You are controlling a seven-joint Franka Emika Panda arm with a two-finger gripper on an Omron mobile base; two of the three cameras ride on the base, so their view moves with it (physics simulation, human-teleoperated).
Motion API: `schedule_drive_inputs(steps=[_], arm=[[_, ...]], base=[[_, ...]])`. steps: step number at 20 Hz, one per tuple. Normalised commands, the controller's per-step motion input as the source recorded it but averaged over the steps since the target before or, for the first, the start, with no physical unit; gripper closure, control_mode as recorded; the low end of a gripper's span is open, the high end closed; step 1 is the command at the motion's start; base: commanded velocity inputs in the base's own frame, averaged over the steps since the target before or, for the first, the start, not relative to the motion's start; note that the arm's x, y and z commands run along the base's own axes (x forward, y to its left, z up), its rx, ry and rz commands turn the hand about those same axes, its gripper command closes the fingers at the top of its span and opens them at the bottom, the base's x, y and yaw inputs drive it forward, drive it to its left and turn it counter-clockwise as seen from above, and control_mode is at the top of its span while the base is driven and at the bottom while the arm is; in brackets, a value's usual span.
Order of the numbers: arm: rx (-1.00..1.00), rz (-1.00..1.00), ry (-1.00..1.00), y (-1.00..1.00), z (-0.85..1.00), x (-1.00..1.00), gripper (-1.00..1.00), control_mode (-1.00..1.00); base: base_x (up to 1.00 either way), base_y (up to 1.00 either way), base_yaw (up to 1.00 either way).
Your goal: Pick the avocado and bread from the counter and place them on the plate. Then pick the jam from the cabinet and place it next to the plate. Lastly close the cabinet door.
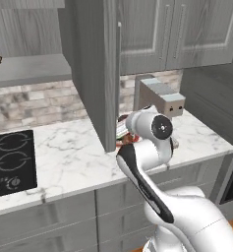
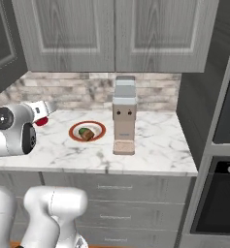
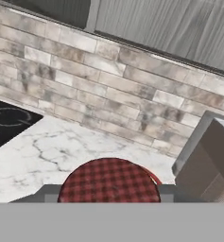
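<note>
Gripper (image 3: 108,201) clamps the jam jar (image 3: 108,182), red checked lid at bottom center of hand view; in right base view it sits left of the plate (image 2: 100,127). Plate holds avocado (image 2: 83,131) and bread (image 2: 89,135) on marble surface (image 2: 155,145). Cabinet door (image 1: 105,74) stands open.

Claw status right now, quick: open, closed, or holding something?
Claw: closed on the jam, its red-checked lid sitting between the two fingers, above the counter near the plate.
</note>
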Motion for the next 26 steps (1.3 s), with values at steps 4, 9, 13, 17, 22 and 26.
schedule_drive_inputs(steps=[4,9,13,17,22,26], arm=[[-0.07,0.01,-0.03,0.23,-0.23,0.53,1.0,-1.0],[-0.01,0.0,0.0,0.18,-0.2,0.65,1.0,-1.0],[0.0,0.0,0.0,0.17,-0.18,0.66,1.0,-1.0],[0.0,0.04,0.01,0.14,-0.07,0.37,1.0,-1.0],[0.01,0.0,0.02,0.0,-0.01,0.01,1.0,-1.0],[0.1,0.05,0.12,0.0,-0.08,0.07,1.0,-1.0]], base=[[0.0,0.0,0.0],[0.0,0.0,0.0],[0.0,0.0,0.0],[0.0,0.0,0.0],[0.0,0.0,0.0],[0.0,0.0,0.0]])
